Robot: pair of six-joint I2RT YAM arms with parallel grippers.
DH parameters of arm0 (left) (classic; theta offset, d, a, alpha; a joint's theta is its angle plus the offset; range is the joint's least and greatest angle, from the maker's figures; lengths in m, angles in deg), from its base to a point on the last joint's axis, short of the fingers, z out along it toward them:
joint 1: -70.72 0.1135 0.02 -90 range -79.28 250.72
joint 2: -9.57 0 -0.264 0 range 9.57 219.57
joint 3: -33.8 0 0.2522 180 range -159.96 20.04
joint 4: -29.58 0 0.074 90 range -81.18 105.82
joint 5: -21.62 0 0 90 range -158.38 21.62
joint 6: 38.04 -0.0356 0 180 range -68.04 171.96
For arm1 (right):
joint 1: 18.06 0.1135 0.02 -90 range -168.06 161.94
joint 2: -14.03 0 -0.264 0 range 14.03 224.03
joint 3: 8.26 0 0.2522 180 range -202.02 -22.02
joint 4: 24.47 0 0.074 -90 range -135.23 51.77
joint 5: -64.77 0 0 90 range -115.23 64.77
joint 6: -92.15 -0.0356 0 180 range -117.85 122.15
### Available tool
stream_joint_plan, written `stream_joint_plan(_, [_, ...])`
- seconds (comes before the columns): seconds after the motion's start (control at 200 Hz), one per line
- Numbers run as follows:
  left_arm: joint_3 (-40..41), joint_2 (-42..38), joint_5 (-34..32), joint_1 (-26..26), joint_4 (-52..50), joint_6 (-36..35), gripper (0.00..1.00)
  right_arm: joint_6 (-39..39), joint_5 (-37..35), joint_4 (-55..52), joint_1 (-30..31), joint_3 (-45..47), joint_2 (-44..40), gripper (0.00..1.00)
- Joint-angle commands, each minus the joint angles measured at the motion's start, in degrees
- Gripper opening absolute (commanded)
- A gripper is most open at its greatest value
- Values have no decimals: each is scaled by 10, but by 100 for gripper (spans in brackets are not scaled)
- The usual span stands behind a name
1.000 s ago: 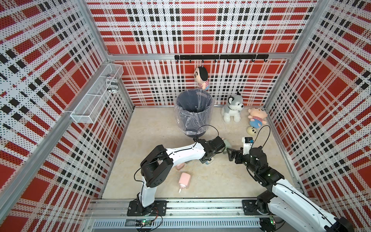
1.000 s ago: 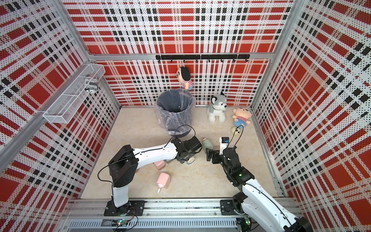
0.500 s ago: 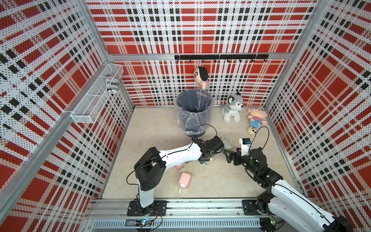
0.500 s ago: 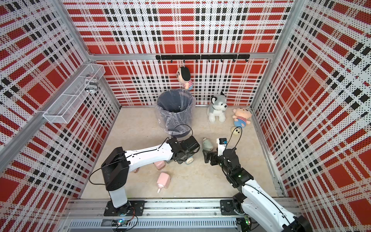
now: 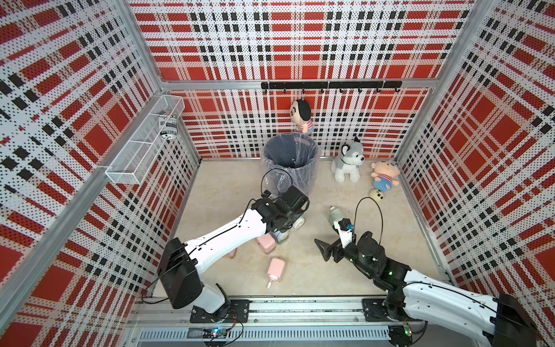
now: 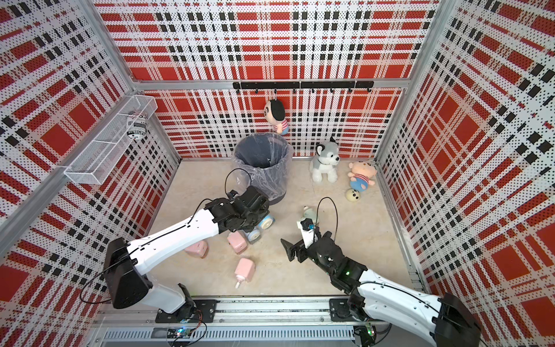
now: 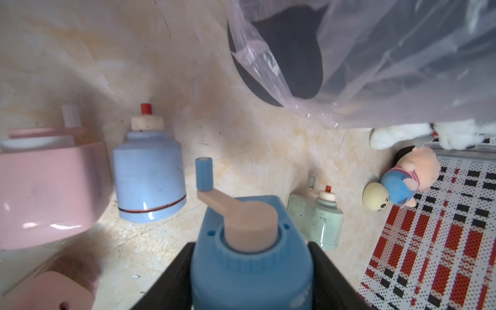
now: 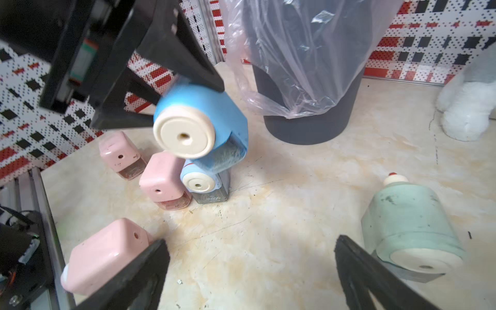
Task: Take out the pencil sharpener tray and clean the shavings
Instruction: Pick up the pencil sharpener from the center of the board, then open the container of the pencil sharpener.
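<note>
My left gripper (image 7: 251,247) is shut on a blue pencil sharpener (image 7: 249,255) with a beige crank (image 7: 214,198). It holds the sharpener off the floor beside the grey bin (image 5: 303,180), as both top views show (image 5: 298,222) (image 6: 265,222). In the right wrist view the held sharpener (image 8: 204,126) shows its round cream face. Its clear tray (image 8: 222,158), dusted with shavings, sits in the body. My right gripper (image 8: 249,268) stands open and empty over bare floor, right of the sharpener (image 5: 329,238).
The bin (image 8: 308,126) is lined with a clear bag. On the floor lie three pink sharpeners (image 8: 163,179) (image 8: 119,153) (image 8: 104,255), another blue one (image 8: 204,185) and a mint one (image 8: 410,228) by my right finger. Plush toys (image 5: 348,162) sit at the back right.
The left gripper has carried the blue sharpener a little to the left, nearer the bin. The right gripper has shifted left and toward the front, staying open.
</note>
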Motion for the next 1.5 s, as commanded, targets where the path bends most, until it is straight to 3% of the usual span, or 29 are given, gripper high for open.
stream_joint_plan(0.0, [10, -28, 19, 20, -13, -26, 20, 49, -62, 36, 30, -25, 48, 100])
stream_joint_plan(0.371, [18, -28, 113, 74, -37, -64, 17, 111, -98, 54, 99, -128, 227, 100])
stream_joint_plan(0.666, [13, -18, 149, 85, -42, -66, 17, 154, -99, 100, 108, -147, 277, 100])
stream_joint_plan(0.872, [15, -10, 165, 84, -42, -66, 17, 179, -98, 125, 108, -155, 303, 86])
stream_joint_plan(1.152, [14, -9, 169, 81, -42, -61, 17, 191, -116, 186, 101, -157, 342, 85])
stream_joint_plan(1.303, [15, -11, 168, 81, -42, -60, 17, 186, -113, 207, 93, -159, 359, 69])
stream_joint_plan(1.498, [15, -12, 168, 81, -42, -59, 17, 193, -125, 220, 93, -162, 379, 69])
